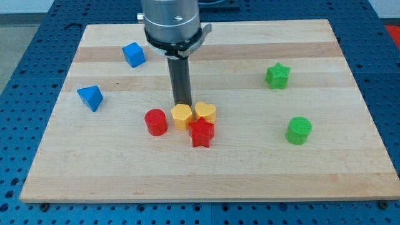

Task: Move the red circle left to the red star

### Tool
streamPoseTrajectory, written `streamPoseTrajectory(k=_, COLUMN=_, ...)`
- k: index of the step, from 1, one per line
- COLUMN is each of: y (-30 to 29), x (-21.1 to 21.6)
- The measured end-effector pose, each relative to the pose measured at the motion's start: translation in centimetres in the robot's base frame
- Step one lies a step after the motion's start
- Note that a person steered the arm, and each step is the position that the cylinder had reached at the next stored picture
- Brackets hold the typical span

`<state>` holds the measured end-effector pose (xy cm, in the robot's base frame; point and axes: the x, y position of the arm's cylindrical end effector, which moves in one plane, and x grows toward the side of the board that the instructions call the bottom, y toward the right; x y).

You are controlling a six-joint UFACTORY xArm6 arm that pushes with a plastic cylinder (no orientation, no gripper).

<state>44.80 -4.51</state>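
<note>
Sitting lower-left of my tip (182,104), apparently apart: red circle (155,121).

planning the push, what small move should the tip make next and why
Probably pull my tip off the top edge of the yellow hexagon and swing it round toward the view's left of the red circle. That circle sits left of the hexagon, and the red star lies lower right, so the push must come from the circle's far side.

rod vertical, my tip (182,103) on board
</note>
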Motion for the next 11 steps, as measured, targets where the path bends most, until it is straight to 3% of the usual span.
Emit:
streamPoseTrajectory(k=1, y=-0.7, x=-0.3)
streamPoseTrajectory(k=2, y=-5.0, x=-2.7)
streamPoseTrajectory(k=3, y=-8.3, x=-1.8)
streamPoseTrajectory(k=7, y=-1.7, x=4.0)
streamPoseTrajectory(k=9, y=-6.3, x=5.9)
streamPoseTrajectory(k=11, y=-7.0, x=10.7)
